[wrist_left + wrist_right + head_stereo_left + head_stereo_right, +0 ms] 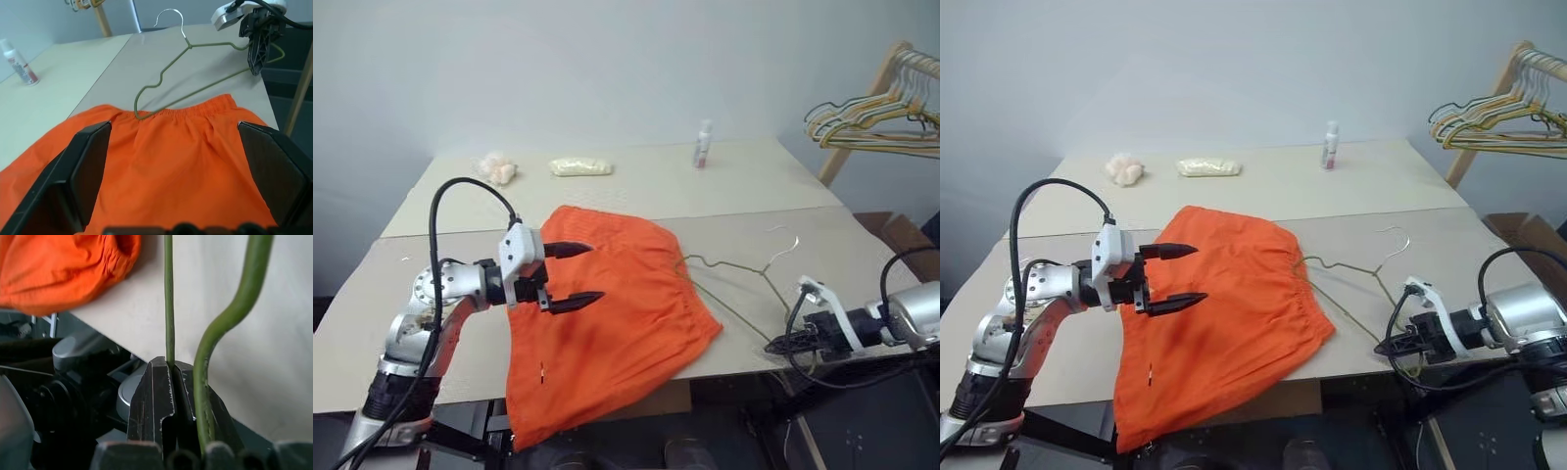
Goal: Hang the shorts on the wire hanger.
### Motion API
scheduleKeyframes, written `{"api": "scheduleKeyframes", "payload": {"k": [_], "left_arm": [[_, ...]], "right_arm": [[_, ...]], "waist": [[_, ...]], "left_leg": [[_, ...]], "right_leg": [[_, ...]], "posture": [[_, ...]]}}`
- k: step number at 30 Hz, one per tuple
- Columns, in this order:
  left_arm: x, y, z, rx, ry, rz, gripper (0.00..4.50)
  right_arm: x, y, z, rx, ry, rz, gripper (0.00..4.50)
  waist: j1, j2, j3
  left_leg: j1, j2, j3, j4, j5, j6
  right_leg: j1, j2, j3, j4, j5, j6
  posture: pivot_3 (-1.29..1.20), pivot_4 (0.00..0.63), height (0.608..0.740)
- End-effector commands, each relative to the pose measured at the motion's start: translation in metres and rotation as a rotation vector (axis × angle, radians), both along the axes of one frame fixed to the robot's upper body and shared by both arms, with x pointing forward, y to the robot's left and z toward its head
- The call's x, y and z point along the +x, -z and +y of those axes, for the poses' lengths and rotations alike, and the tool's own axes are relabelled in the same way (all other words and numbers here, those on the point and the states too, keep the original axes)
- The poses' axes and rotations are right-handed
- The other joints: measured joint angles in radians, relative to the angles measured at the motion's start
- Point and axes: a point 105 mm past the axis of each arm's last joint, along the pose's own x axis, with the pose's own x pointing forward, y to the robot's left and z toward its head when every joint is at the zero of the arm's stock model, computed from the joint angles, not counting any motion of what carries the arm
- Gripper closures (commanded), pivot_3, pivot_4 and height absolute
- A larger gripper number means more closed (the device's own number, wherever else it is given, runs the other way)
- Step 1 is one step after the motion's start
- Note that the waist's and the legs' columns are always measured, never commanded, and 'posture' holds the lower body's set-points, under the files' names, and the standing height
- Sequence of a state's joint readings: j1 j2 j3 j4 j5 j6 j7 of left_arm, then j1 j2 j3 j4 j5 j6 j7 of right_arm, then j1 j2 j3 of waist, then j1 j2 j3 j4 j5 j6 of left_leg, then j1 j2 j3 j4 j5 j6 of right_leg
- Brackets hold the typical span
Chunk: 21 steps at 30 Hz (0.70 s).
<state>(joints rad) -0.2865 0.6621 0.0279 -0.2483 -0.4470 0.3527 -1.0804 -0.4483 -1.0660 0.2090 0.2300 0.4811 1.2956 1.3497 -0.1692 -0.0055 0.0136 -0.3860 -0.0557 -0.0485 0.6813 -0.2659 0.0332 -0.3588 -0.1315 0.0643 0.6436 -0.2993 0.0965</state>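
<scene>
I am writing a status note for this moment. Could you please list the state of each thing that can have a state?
shorts: lying flat on the table, lower part hanging over the front edge, not held.
wire hanger: lying on the table, one end resting on the shorts' waistband.
left gripper: open, above the shorts.
right gripper: shut on the wire hanger's wire at the table edge.
small bottle: upright on the far table.

One shorts (pixel 607 313) (orange), one wire hanger (pixel 736 277)
</scene>
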Motion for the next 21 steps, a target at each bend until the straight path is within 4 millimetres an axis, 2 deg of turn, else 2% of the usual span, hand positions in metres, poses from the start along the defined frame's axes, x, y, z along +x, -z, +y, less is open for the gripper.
{"api": "scheduleKeyframes", "payload": {"k": [1,5,10,14,18,21], "left_arm": [[-0.002,-0.015,0.002,-0.01,-0.012,-0.056,0.02],[-0.003,-0.015,0.002,-0.003,-0.013,-0.057,0.02],[-0.004,-0.016,0.002,-0.001,-0.013,-0.06,0.02],[-0.006,-0.016,0.002,-0.003,-0.011,-0.062,0.02],[-0.007,-0.018,0.002,-0.018,-0.012,-0.062,0.02],[-0.008,-0.017,0.002,-0.018,0.001,-0.059,0.02]], "right_arm": [[0.002,-0.017,-0.009,0.022,0.044,-0.033,4.5],[-0.005,-0.008,-0.013,-0.01,0.038,0.008,4.5],[-0.001,-0.008,-0.016,0.016,0.098,0.005,4.5],[-0.001,-0.009,-0.025,0.027,0.174,0.007,4.5],[-0.013,-0.006,-0.028,0.025,0.18,0.036,4.5],[-0.022,-0.003,-0.018,0.032,0.119,0.064,4.5]], "waist": [[0.015,0.0,0.0],[0.039,0.0,0.0],[0.054,0.0,0.0],[0.063,0.0,0.0],[0.074,0.0,0.0],[0.076,0.0,0.0]], "left_leg": [[0.0,0.0,0.0,0.0,0.0,0.0],[0.0,0.0,0.0,0.0,0.0,0.0],[-0.002,0.0,0.001,0.0,0.0,0.0],[-0.003,0.0,0.002,0.0,0.0,0.0],[-0.003,0.0,0.002,-0.001,0.0,0.0],[-0.003,0.0,0.002,0.0,0.0,0.0]], "right_leg": [[0.0,0.0,0.0,0.0,0.0,0.0],[0.0,0.0,0.0,-0.001,0.0,0.0],[-0.003,0.0,0.0,-0.001,0.0,0.0],[-0.004,-0.001,0.001,-0.001,0.0,-0.001],[-0.005,0.0,0.001,-0.001,0.0,-0.001],[-0.005,0.0,0.001,-0.001,0.0,-0.001]], "posture": [[-0.12,0.014,0.74],[-0.12,0.011,0.74],[-0.11,0.007,0.74],[-0.1,0.004,0.74],[-0.11,0.004,0.74],[-0.11,0.002,0.74]]}}
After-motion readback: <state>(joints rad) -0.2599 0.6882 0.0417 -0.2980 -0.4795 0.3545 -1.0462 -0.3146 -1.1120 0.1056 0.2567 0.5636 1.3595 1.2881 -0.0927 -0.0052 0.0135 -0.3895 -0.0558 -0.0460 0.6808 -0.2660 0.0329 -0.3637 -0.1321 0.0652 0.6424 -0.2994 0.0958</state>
